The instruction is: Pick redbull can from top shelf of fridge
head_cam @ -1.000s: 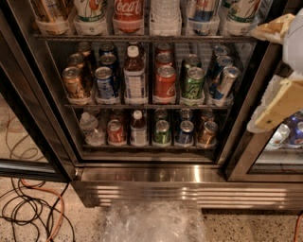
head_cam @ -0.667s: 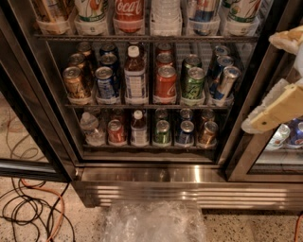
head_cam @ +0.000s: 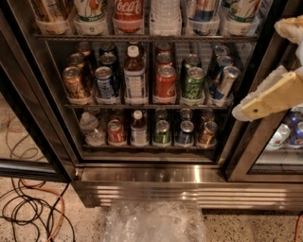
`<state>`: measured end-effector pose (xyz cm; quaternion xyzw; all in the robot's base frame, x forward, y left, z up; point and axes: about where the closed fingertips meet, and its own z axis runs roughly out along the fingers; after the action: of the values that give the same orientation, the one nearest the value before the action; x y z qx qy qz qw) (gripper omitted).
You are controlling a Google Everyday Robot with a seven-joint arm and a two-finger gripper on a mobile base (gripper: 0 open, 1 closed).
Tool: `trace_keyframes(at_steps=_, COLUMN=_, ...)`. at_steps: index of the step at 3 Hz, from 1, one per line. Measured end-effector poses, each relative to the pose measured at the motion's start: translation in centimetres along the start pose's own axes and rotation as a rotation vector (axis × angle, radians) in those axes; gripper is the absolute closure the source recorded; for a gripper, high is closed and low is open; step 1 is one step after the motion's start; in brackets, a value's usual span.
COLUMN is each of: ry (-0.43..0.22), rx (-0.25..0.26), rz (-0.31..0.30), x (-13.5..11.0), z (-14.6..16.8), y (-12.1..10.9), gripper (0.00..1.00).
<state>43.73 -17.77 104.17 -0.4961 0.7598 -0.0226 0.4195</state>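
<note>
The fridge (head_cam: 156, 176) stands open in front of me, with its dark frame and steel base strip. The top shelf (head_cam: 142, 37) runs along the upper edge of the view, and only the bottoms of its drinks show. The redbull can (head_cam: 203, 10), blue and silver with red, stands there right of centre in a clear tray, its top cut off by the view. My gripper (head_cam: 259, 70) is at the right, in front of the fridge's right door post and below shelf level. Its cream fingers (head_cam: 272, 98) are spread open and hold nothing.
A red cola can (head_cam: 129, 12) stands left of the redbull can. Two lower racks (head_cam: 142, 107) hold several short cans and small bottles. A second cooler compartment (head_cam: 284, 137) is at the right. Cables (head_cam: 28, 208) lie on the floor at left, and crumpled plastic (head_cam: 154, 222) lies below the fridge.
The lower finger has moved left and slightly up while the upper finger has shifted right, as the gripper has turned. The fridge contents have not moved.
</note>
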Motion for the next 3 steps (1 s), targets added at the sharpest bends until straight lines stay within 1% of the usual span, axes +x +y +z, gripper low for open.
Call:
trace_keyframes(at_steps=1, ry=-0.064, rx=0.046, rz=0.082, x=-1.0, z=1.4, y=-0.7, gripper=0.00)
trace_keyframes(at_steps=2, ry=-0.094, rx=0.095, rz=0.087, x=-2.0, z=1.1, y=-1.8, gripper=0.00)
trace_keyframes(at_steps=3, ry=-0.098, rx=0.115, rz=0.124, x=-2.2, z=0.9, y=-1.6, gripper=0.00)
